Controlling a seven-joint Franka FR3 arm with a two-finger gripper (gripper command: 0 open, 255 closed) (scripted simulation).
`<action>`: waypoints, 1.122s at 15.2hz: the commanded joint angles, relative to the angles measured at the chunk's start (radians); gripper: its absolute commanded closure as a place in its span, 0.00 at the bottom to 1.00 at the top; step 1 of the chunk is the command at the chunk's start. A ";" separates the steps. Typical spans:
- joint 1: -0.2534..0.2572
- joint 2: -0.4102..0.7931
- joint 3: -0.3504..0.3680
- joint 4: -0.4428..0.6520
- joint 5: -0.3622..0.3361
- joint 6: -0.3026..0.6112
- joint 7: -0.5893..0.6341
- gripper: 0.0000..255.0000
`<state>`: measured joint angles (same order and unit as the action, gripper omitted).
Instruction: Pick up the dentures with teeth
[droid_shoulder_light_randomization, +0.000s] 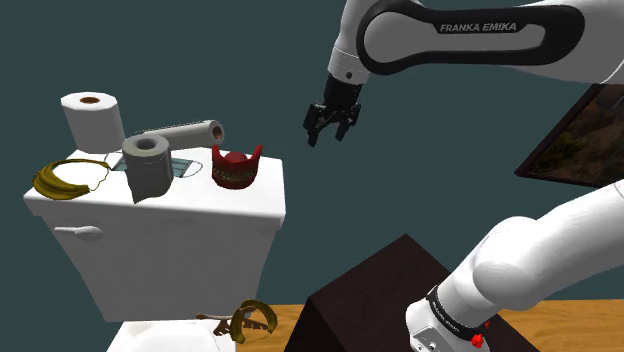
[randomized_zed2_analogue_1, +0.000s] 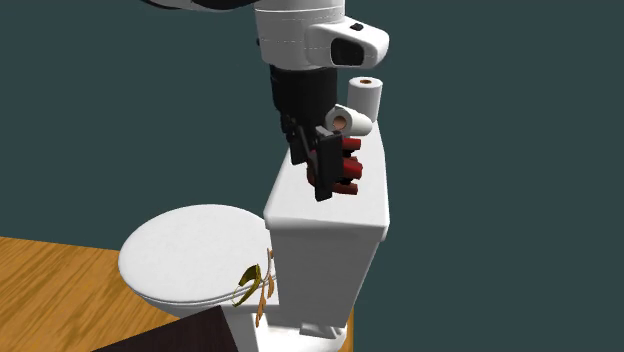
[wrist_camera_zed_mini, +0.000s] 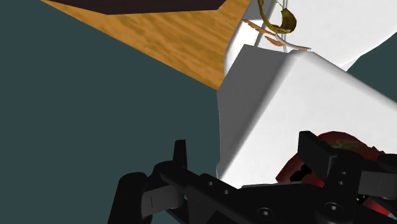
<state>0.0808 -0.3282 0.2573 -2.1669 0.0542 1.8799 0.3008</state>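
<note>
Black end effector (droid_shoulder_light_randomization: 327, 134) hangs open and empty in mid-air; red dentures (droid_shoulder_light_randomization: 235, 168) sit on the white toilet tank lid (droid_shoulder_light_randomization: 190, 205), below it toward the shoulder view's left; a grey paper roll (droid_shoulder_light_randomization: 148, 165) stands just beside them.

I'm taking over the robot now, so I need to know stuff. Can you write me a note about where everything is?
Gripper: open, holding nothing, up in the air to the shoulder view's right of the dentures.
Red dentures: on the lid of the white toilet tank, near a grey toilet roll.
Done: nothing grasped yet.
Left: move over the dentures, lower, close on them, lift.
</note>
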 joint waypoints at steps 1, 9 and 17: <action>0.008 0.060 0.025 0.041 0.002 0.018 0.033 0.00; 0.052 0.334 0.109 0.266 -0.039 0.059 0.171 0.00; 0.142 0.640 0.148 0.583 -0.126 0.034 0.299 0.00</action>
<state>0.2050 0.2690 0.4010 -1.6313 -0.0592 1.9201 0.5784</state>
